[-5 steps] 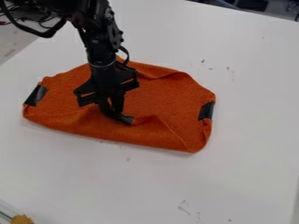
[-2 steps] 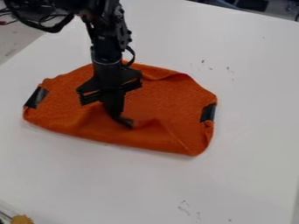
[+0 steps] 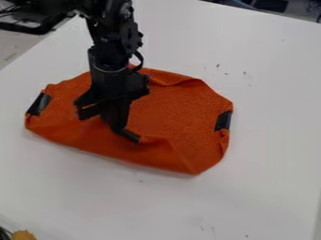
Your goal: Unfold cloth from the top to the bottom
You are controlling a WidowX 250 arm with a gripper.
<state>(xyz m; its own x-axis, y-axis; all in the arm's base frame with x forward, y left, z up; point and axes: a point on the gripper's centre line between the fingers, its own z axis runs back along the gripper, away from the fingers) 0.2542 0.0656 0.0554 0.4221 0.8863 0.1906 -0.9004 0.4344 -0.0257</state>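
Orange cloth (image 3: 179, 110) on the worktop (image 3: 270, 154) has shifted its near edge cameraward, the tool (image 3: 123, 130) pinching its fold; its long axis lies crosswise to the likely cameraward pull.

An orange cloth (image 3: 172, 110) with dark patches at both sides lies partly folded on the white table (image 3: 263, 140).

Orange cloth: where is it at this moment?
In the camera view, the orange cloth lies slightly left of centre on the white table, under the gripper.
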